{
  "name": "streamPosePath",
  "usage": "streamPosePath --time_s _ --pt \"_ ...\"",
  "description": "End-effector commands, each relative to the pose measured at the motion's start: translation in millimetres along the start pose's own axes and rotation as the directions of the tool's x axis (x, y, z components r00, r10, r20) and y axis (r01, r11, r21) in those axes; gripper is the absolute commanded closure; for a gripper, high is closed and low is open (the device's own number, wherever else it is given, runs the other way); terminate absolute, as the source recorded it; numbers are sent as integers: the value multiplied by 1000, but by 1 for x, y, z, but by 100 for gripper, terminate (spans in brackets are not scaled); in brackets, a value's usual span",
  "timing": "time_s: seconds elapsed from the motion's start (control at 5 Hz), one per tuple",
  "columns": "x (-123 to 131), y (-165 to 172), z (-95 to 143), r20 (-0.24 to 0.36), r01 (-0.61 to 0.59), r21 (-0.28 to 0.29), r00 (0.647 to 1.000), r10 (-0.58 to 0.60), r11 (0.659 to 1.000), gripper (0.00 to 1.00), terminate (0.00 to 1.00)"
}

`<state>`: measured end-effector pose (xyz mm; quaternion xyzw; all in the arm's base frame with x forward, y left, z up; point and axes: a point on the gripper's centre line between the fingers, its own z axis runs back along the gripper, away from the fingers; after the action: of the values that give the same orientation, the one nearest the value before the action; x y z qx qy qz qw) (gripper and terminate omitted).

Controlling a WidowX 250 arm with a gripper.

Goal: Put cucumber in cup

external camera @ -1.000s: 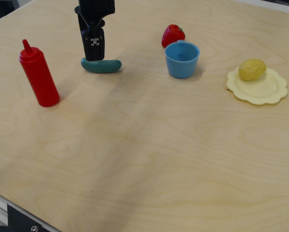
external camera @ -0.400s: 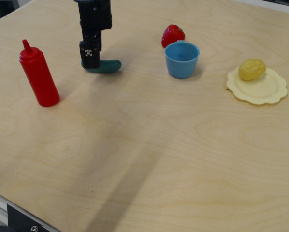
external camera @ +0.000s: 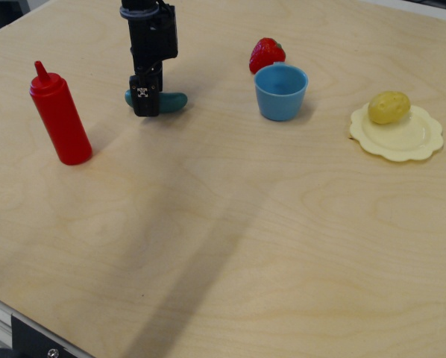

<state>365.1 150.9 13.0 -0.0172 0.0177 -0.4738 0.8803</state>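
One grasp in hand: end effector [external camera: 146, 103] down on the cucumber [external camera: 167, 102], cup [external camera: 281, 91] waiting.

Black fingers straddle the cucumber's left part at bench [external camera: 230, 224] level; whether they are clamped on it yet, I cannot tell. The cucumber lies flat, well left of the cup, its long axis running roughly left-right with the free end toward the cup. Judging by this, the next move calls for a firm pinch, a lift, then a carry rightward above the cup's rim.
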Motion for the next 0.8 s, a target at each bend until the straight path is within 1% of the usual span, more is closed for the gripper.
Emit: streamPosePath --time_s 0.0,0.2,0.4,0.6 --pt "14 7 17 34 -17 56 999 15 998 100 0" --pt "19 0 21 30 -57 63 998 55 996 100 0" --pt "35 -3 47 -5 -63 84 998 63 994 100 0" --pt "52 -6 75 19 -87 101 996 85 991 100 0"
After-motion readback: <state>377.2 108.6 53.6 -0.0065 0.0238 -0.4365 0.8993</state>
